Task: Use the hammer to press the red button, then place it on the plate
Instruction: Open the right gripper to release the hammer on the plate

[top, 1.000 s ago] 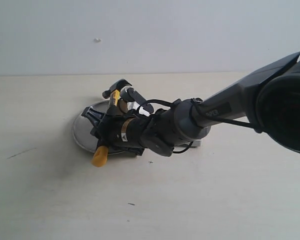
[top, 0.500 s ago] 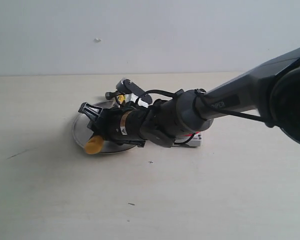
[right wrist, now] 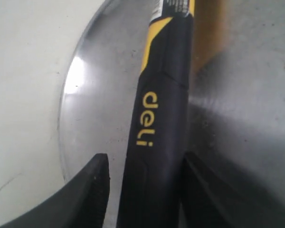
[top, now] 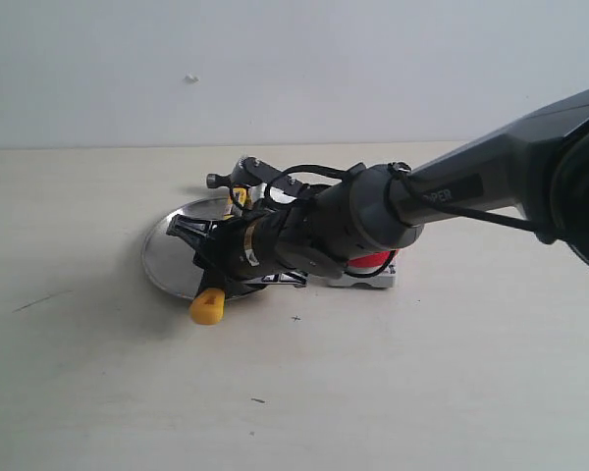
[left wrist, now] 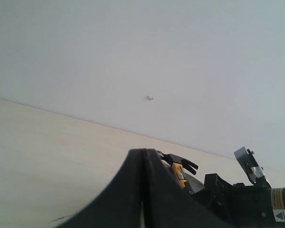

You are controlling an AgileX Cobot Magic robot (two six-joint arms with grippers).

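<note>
The hammer (top: 207, 306) lies across the plate (top: 162, 257), its dark head (top: 238, 175) at the far rim and its yellow tip past the near rim. My right gripper (top: 202, 257) straddles the black-and-yellow handle (right wrist: 161, 118) low over the plate (right wrist: 99, 80). It is open: a strip of plate shows between one finger (right wrist: 92, 190) and the handle. The red button (top: 375, 261) on its grey base peeks out behind the right wrist. My left gripper (left wrist: 143, 154) is shut with nothing in it, away from the plate, looking at the hammer (left wrist: 178, 168).
The pale tabletop (top: 393, 392) spreads all round the plate, with a white wall (top: 294, 69) behind. The right arm (top: 471, 191) reaches in from the right edge, over the button.
The right gripper has shifted and turned a little. The handle still rests on the plate, the yellow tip is still toward the near side, and the jaws have loosened.
</note>
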